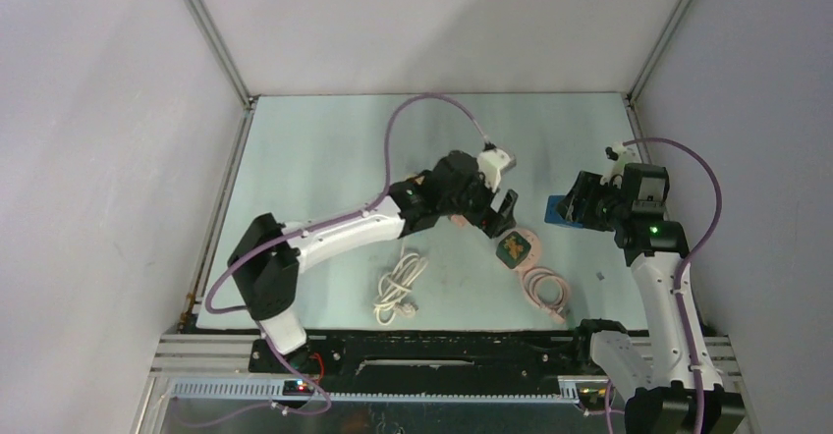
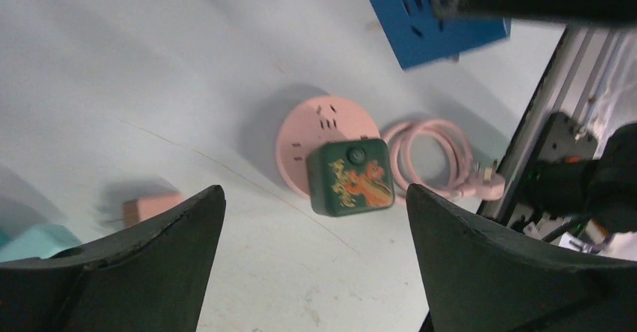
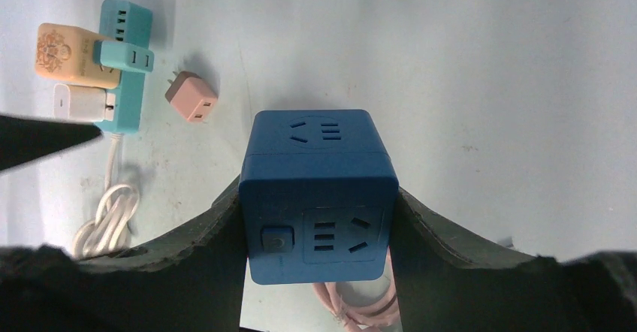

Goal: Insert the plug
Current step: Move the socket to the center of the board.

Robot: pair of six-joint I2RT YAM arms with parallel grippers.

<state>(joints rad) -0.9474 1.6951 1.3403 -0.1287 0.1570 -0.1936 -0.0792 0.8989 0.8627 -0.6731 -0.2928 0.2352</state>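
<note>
Just past my black left gripper (image 2: 314, 197) I see a dark green plug (image 2: 350, 176) with an orange-gold motif, on a pale pink round socket (image 2: 319, 125) with a pink cord (image 2: 436, 152). My black right gripper (image 3: 318, 197) frames a blue cube socket (image 3: 319, 159); a teal strip (image 3: 126, 69) sits ahead-left.

Top edge crops the blue socket cube (image 2: 428, 39).

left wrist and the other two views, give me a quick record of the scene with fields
left gripper: open, empty, above the green plug
green plug: sits on the pink round socket, no finger touching it
right gripper: shut on the blue cube socket, which is held off the table
pink cable: coiled beside the pink round socket
pink charger: loose on the table, next to the teal power strip
</note>
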